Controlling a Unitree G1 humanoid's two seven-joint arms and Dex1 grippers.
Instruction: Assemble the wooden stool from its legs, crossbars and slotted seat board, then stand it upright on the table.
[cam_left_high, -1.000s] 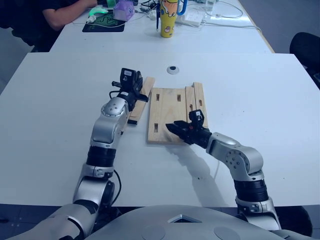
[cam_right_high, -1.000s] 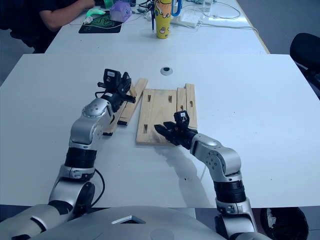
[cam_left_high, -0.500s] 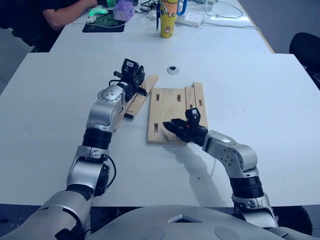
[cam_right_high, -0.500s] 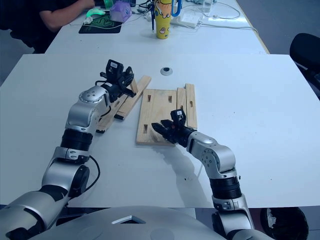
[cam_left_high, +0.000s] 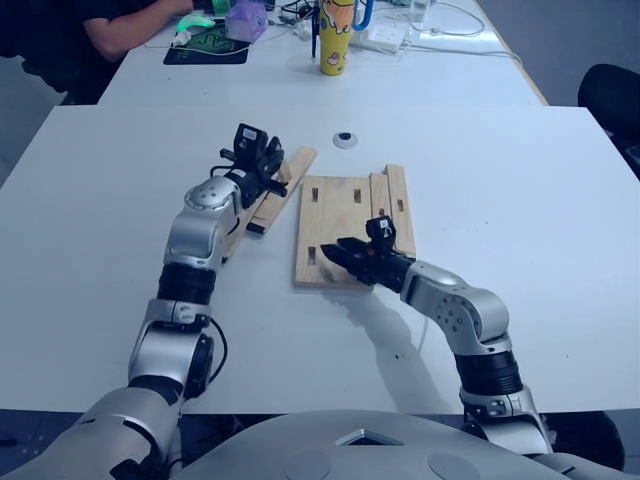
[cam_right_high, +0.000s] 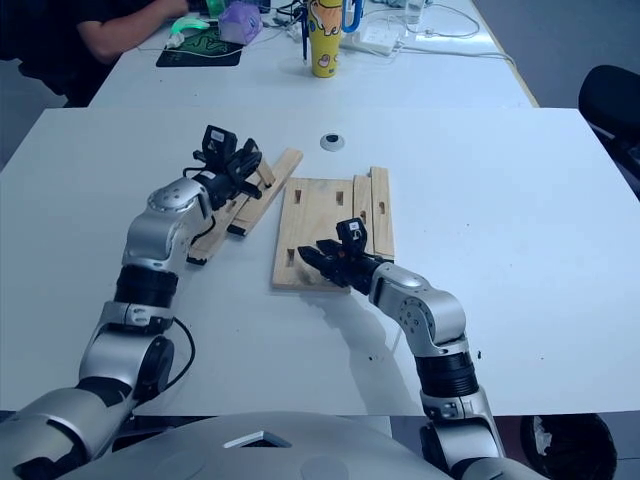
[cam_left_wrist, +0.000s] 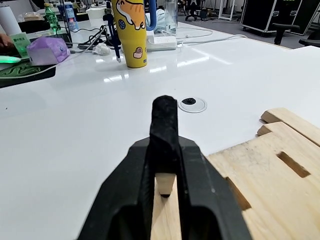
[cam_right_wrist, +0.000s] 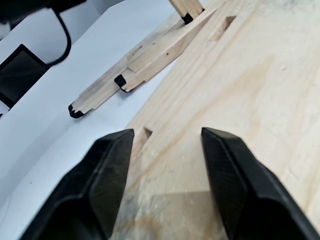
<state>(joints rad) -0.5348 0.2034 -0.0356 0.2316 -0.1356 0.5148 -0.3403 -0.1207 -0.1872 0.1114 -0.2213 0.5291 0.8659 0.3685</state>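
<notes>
The slotted seat board lies flat mid-table, with two thin crossbars flat along its right edge. Left of it lie the wooden legs, slanted on the table. My left gripper is over their far end, shut on one leg that shows between its fingers. My right gripper is open, low over the board's near left corner, with one finger toward the board's left edge. The black-tipped legs lie beyond it.
A round grommet sits in the table behind the board. On the table behind stand a yellow cup and a dark mat, where a person is seated. A black chair is at the far right.
My left gripper has shifted a little left and away, and the far end of a leg lying on the table has swung towards the board. My right gripper has crept left along the board's near edge.
</notes>
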